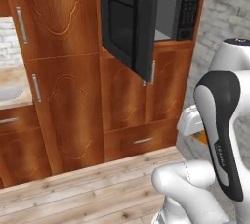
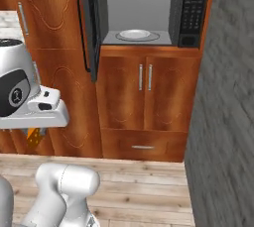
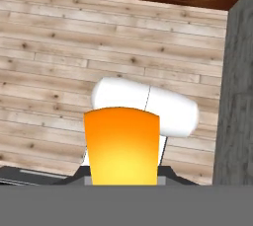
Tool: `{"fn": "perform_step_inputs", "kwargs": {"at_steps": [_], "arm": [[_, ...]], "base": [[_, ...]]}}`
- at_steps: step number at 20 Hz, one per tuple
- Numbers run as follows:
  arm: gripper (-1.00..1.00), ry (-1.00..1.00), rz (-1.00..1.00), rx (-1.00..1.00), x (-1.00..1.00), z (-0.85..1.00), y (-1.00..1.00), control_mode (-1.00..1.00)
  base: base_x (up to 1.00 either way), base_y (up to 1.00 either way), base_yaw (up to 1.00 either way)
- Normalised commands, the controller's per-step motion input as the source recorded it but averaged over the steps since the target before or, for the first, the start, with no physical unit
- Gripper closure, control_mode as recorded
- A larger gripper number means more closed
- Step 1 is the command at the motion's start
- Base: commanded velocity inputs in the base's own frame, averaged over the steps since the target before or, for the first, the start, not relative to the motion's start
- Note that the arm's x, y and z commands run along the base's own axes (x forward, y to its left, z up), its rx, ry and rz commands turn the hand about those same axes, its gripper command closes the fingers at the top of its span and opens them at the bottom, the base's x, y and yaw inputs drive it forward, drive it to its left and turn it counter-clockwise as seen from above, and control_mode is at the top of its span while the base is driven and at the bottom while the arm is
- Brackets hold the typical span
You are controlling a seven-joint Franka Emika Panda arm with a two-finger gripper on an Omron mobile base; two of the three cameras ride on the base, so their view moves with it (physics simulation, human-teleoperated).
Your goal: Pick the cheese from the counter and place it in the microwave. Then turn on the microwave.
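Observation:
The microwave (image 2: 188, 13) is built into the wooden cabinets, and its door (image 2: 91, 32) stands swung open to the left. A white turntable plate (image 2: 135, 34) lies inside. In the left base view the open door (image 1: 129, 27) hides part of the cavity. The cheese (image 3: 122, 146), an orange-yellow chunk, sits between the jaws of my gripper (image 3: 122, 173), which is shut on it. A corner of the cheese (image 2: 33, 137) peeks out below the white hand, low and left of the microwave, well beneath its opening. The same orange bit (image 1: 199, 137) shows beside the arm. The counter (image 1: 10, 78) lies at the far left.
A grey brick wall (image 2: 223, 122) stands close on the right. Wooden cabinet doors (image 2: 144, 92) and a drawer (image 2: 143, 146) sit under the microwave. A tall cabinet (image 1: 58, 71) stands between counter and microwave. Below the hand lies pale plank floor (image 3: 59, 47).

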Motion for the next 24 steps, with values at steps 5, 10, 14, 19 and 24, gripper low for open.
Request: {"fn": "perform_step_inputs", "kwargs": {"at_steps": [5,10,14,19,24], "arm": [[1.0,0.0,0.0,0.0,0.0,0.0,0.0,1.0],[1.0,0.0,0.0,0.0,0.0,0.0,0.0,1.0],[1.0,0.0,0.0,0.0,0.0,0.0,0.0,1.0],[1.0,0.0,0.0,0.0,0.0,0.0,0.0,1.0],[1.0,0.0,0.0,0.0,0.0,0.0,0.0,1.0]], "base": [[0.39,-0.64,0.0],[0.53,-0.47,0.0],[0.59,-0.29,0.0],[0.54,-0.26,0.0],[0.44,-0.35,0.0]]}}
